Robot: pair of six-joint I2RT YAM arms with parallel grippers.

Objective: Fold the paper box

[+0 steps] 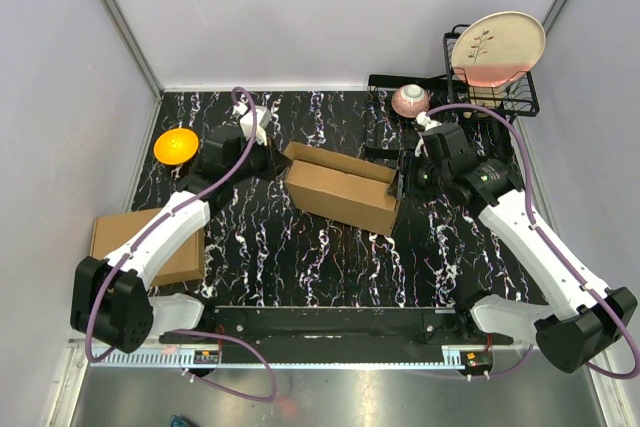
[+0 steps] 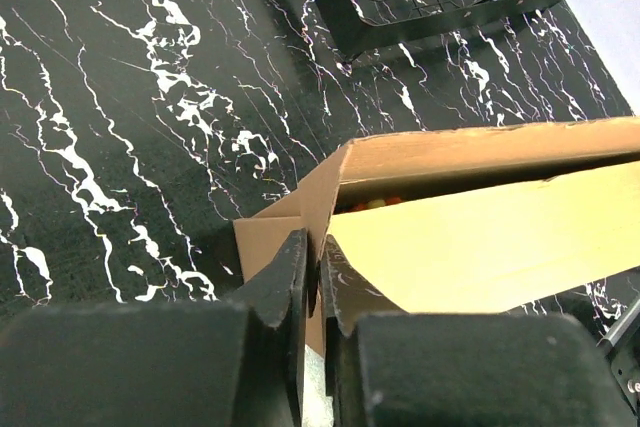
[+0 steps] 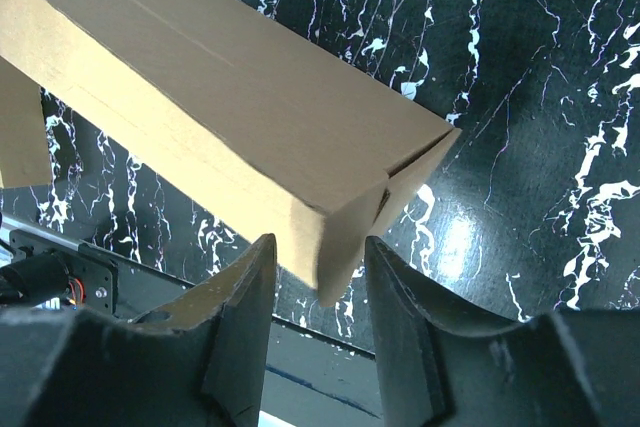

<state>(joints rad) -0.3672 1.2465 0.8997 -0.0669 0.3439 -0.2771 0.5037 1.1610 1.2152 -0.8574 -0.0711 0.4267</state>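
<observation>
Nearest, the left gripper [image 2: 316,259] sits almost closed, pinching an end flap of the paper box [image 1: 340,190]. At the opposite end the right gripper [image 3: 320,262] is half open, straddling a corner without clamping it. That box lies on the table [image 1: 300,257], left of the dish rack [image 1: 528,99].
</observation>
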